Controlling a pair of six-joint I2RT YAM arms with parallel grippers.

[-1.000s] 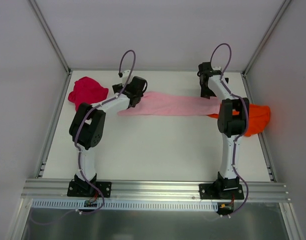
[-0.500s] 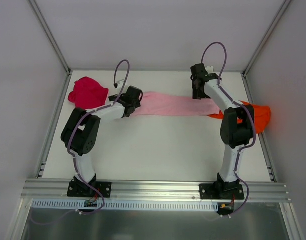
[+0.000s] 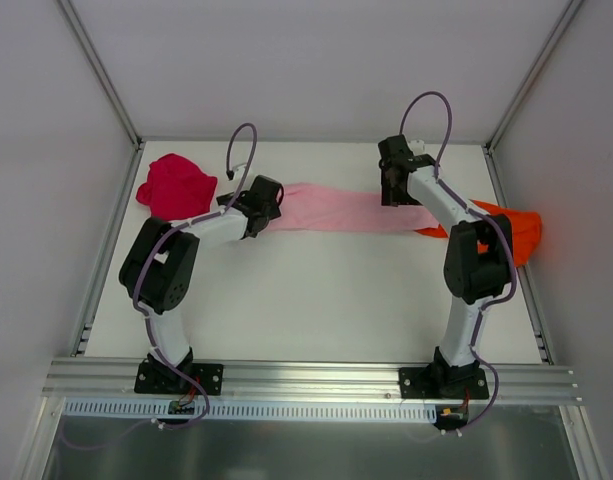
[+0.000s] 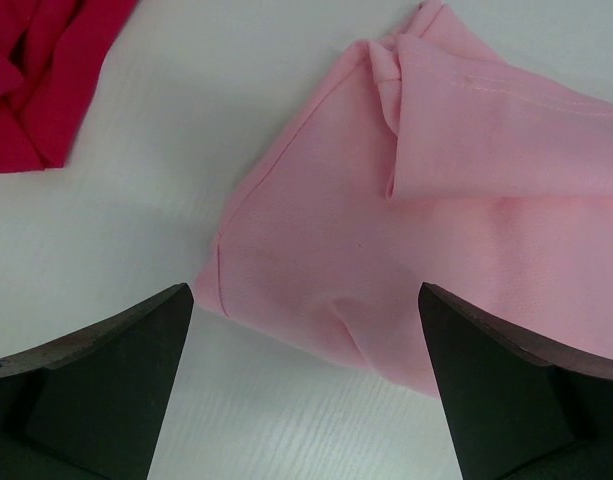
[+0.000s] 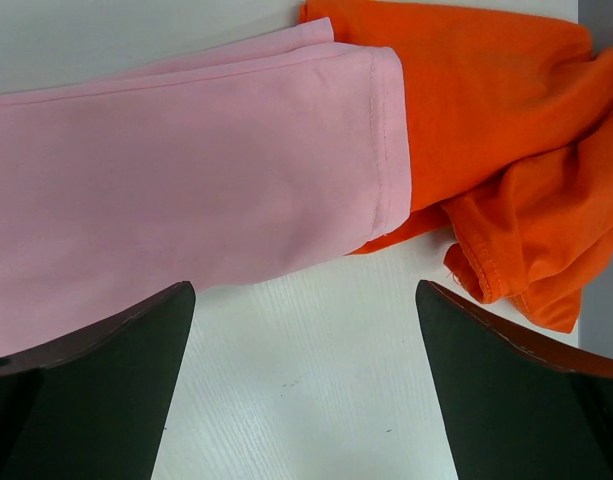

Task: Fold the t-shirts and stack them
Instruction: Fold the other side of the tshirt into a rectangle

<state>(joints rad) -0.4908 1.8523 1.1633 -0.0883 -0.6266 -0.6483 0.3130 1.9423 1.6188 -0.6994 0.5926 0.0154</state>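
**Both grippers spread wide at the ends of the pink t-shirt**

The left gripper [image 4: 304,300] has its dark fingers [image 4: 106,390] parted wide, with nothing clasped between them. Just beyond the gap lies the left end of the pink t-shirt [image 4: 436,230], with a rounded folded corner nearest the fingers and a small bunched pleat farther along. Whether the tips touch the table [image 3: 316,290] cannot be told.

The right gripper [image 5: 304,290] is likewise released, its fingers [image 5: 506,390] far apart and holding nothing. It stands at the pink t-shirt's right end. There the stitched hem runs straight across and overlaps the edge of the orange t-shirt [image 5: 486,110].

From above, the pink t-shirt lies as a long, narrow band across the far half of the table, stretched from one gripper to the other. The orange t-shirt is crumpled at its right end, partly beneath it, and reaches close to the table's right edge. The red t-shirt [image 3: 176,185] sits bunched beyond the pink t-shirt's left end. It is apart from the pink one, with a strip of bare table between them, and it is close to the left wall.

On the pink t-shirt's near side, toward the arm bases, a broad stretch of white table lies open. On its far side only a narrow strip of table runs before the back wall [image 3: 316,70].
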